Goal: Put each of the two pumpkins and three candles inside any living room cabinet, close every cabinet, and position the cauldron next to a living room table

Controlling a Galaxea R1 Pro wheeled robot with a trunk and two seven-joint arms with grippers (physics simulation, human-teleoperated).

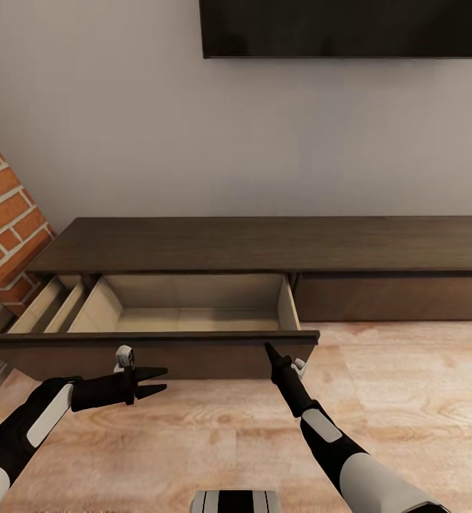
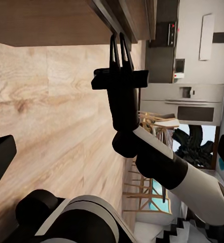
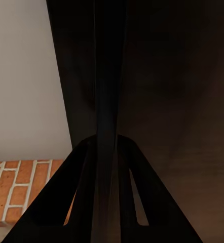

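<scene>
Since the clenched right gripper [image 1: 268, 347] holds the cabinet [image 1: 278, 246] drawer front just ahead, pull squarely; the left gripper [image 1: 161, 380] hangs released.

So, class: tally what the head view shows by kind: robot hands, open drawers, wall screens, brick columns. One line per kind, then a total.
Robot hands: 2 (left hand, right hand)
Open drawers: 1
Wall screens: 1
Brick columns: 1
Total: 5
</scene>
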